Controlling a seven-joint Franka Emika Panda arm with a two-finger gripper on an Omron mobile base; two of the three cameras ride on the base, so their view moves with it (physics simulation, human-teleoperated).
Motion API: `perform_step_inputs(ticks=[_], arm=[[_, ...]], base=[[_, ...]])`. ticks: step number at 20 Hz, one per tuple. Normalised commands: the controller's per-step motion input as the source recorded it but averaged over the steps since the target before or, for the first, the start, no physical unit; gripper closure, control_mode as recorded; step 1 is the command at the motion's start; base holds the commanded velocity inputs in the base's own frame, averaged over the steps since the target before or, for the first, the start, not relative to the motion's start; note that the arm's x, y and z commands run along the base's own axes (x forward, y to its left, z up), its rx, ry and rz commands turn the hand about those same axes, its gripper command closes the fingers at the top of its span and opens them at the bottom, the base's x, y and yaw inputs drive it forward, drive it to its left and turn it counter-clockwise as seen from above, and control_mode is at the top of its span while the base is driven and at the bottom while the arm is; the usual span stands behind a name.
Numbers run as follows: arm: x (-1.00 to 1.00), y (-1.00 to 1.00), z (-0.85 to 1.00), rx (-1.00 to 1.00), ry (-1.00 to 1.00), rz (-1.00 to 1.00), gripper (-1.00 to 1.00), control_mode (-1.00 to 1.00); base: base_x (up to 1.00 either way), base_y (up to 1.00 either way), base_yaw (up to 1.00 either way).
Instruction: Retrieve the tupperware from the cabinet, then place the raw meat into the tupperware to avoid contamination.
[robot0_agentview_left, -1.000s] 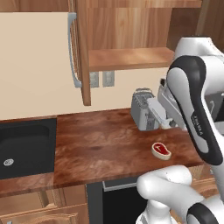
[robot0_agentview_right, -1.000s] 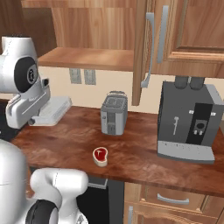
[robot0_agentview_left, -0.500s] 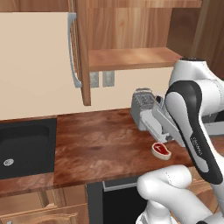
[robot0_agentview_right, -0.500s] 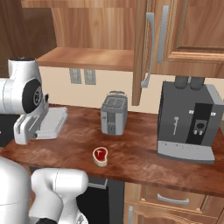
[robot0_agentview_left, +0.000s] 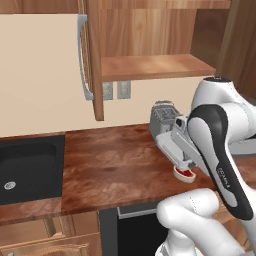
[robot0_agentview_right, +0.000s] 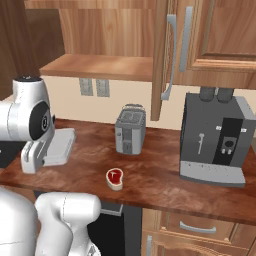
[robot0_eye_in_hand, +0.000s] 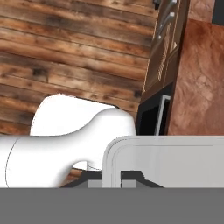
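The gripper (robot0_eye_in_hand: 113, 183) is clenched on the tupperware (robot0_agentview_right: 59, 146), held above the counter (robot0_agentview_right: 165, 185) left of the toaster (robot0_agentview_right: 130, 132). The raw meat (robot0_agentview_right: 114, 178) lies before the toaster. The cabinet (robot0_agentview_right: 100, 65) stands open behind.

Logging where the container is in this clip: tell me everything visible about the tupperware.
The tupperware is a shallow, pale grey-white plastic container with rounded corners and a low raised rim. It is out of the cabinet and held at the end of the arm, tipped partly on edge above the left part of the wooden counter, apart from the raw meat. The hand view shows its rim right at the shut gripper, filling the lower right. Nothing can be seen inside it.
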Motion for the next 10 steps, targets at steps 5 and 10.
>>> perform_step_inputs(ticks=[5, 10], arm=[[0.11, 0.04, -0.17, 0.0, 0.0, 0.0, 1.0, -1.0], [0.21, 0.04, -0.18, 0.0, 0.0, 0.0, 1.0, -1.0]], base=[[0.0, 0.0, 0.0], [0.0, 0.0, 0.0]])
